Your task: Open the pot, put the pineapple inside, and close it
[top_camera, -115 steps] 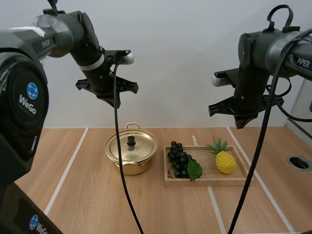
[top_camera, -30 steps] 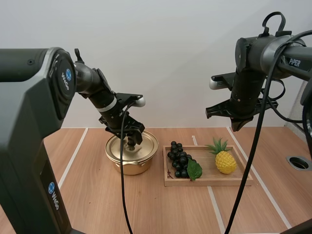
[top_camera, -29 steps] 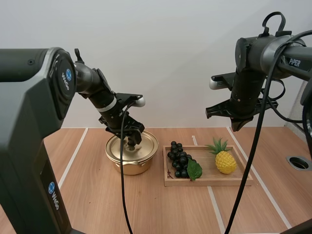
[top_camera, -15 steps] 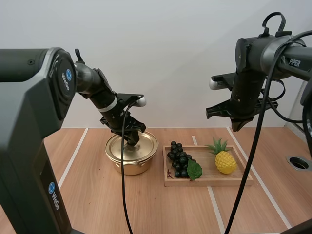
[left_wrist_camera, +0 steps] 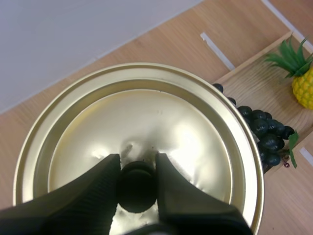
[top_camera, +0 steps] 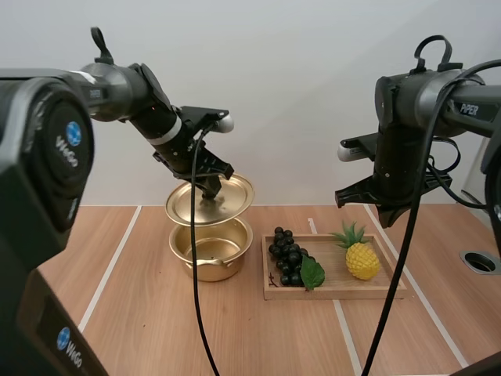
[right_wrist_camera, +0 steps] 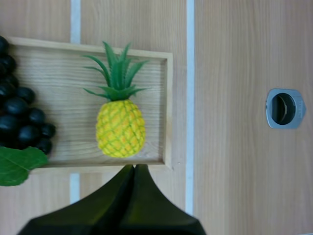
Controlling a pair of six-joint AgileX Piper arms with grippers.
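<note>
1. Left gripper [left_wrist_camera: 137, 164]: its fingers pinch the black knob [left_wrist_camera: 137, 190] of the lid [left_wrist_camera: 168, 115], with one ribbed pad on each side of it.
2. Lid: gold and round. It is held in the air straight over the pot [top_camera: 211, 266], apart from the rim, and it looks a little tilted in the high view.
3. Pot: gold and open, its shiny inside showing. It stands on the table [top_camera: 133, 329] to the left of the tray, near it but not touching.
4. Tray [top_camera: 337, 291]: wooden and shallow, lying flat on the table to the right of the pot.
5. Pineapple [right_wrist_camera: 120, 128]: lies in the right half of the tray. The body is yellow and the green crown points toward the far side of the table. It is close to the tray's near wall and right wall, and apart from the grapes.
6. Grapes [top_camera: 286, 252]: a dark bunch in the left half of the tray, with a green leaf [top_camera: 312, 272] at its near end.
7. Right gripper [right_wrist_camera: 134, 169]: its fingers are pressed together into one dark wedge and hold nothing. It hangs high over the right end of the tray. In the right wrist view its tip sits over the tray's near rim, just beside the pineapple.
8. Hole [right_wrist_camera: 285, 108]: metal-ringed, set in the table to the right of the tray and well apart from it.
9. Tape lines [right_wrist_camera: 190, 73]: white, on the tabletop. One runs just beside the tray's right wall and another passes under the tray.
</note>
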